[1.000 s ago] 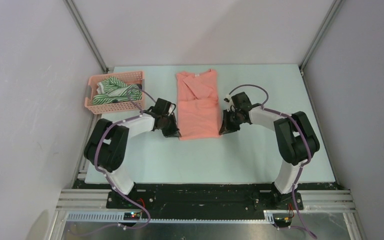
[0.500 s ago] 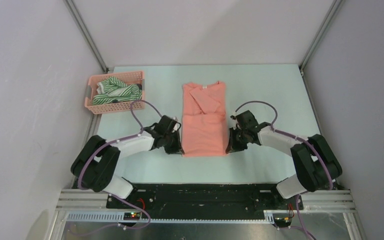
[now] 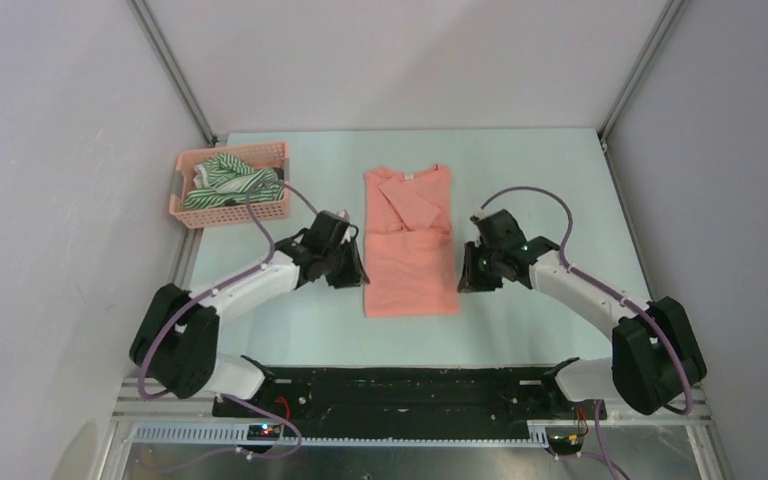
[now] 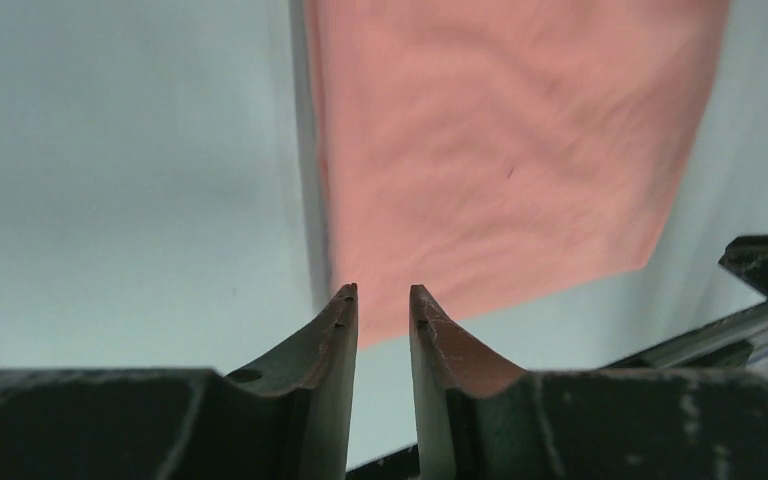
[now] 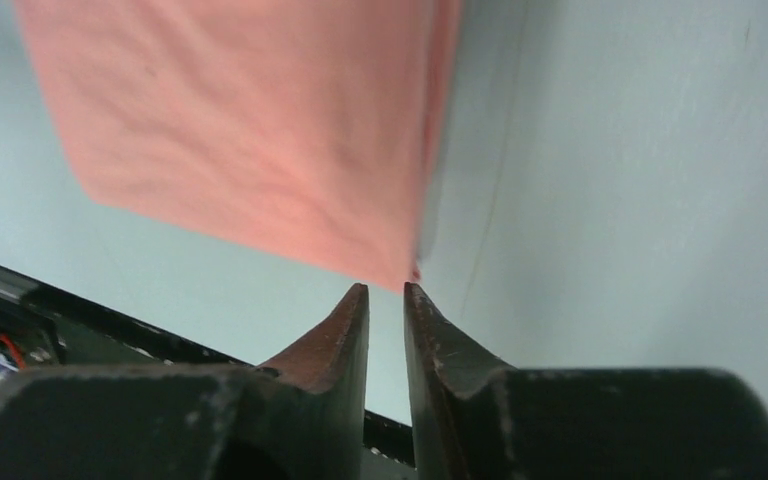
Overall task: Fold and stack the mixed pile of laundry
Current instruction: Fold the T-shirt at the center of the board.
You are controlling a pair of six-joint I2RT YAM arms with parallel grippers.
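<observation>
The salmon-pink shirt (image 3: 410, 250) lies flat in a folded rectangle at mid-table. My left gripper (image 3: 353, 272) hovers at its left edge near the front corner. Its jaws stand slightly apart with nothing between them (image 4: 383, 290), and the shirt (image 4: 500, 150) lies just beyond the tips. My right gripper (image 3: 465, 280) is at the right edge, open by a narrow gap and empty (image 5: 387, 288), the shirt's corner (image 5: 250, 130) just past its tips. The green-and-white striped garment (image 3: 225, 180) lies in the basket with a dark one (image 3: 272, 177) beside it.
The pink lattice basket (image 3: 230, 152) stands at the table's back left corner. Grey walls and metal frame posts close in the table on three sides. The black base rail runs along the near edge (image 3: 410, 385).
Both grippers, shut on the shirt's front corners, pulled it toward the near edge. They have now let go, opened slightly and drawn back a little along its sides.
</observation>
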